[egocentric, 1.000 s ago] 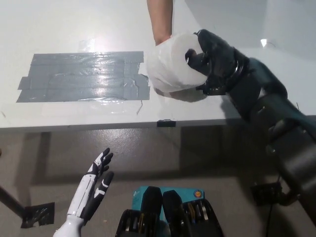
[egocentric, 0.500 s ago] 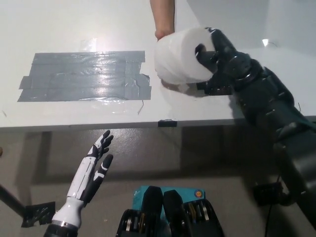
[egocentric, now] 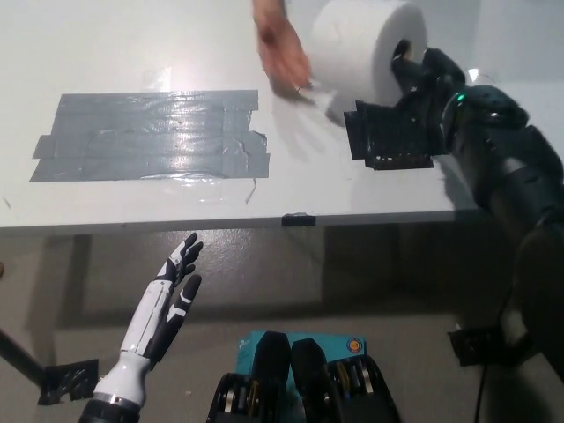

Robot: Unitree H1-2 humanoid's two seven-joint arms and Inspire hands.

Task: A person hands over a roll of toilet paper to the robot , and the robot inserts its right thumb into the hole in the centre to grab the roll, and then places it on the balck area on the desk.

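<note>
1. Right hand [egocentric: 407, 110] has its thumb stuck in the core hole, gripping one toilet paper roll [egocentric: 357, 48] up over the white desk [egocentric: 132, 53].
2. One left hand [egocentric: 174, 295] hangs below the desk edge, fingers spread, holding nothing.
3. One person's hand [egocentric: 280, 48] sits just beside the roll.
4. Roll's plain white, fat; single grey tape patch [egocentric: 150, 137] lies well apart.

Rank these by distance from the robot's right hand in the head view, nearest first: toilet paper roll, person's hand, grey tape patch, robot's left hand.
1. Toilet paper roll: held on the right hand.
2. Person's hand: just left of the roll.
3. Grey tape patch: on the desk's left.
4. Left hand: below the desk edge, lower left.
</note>
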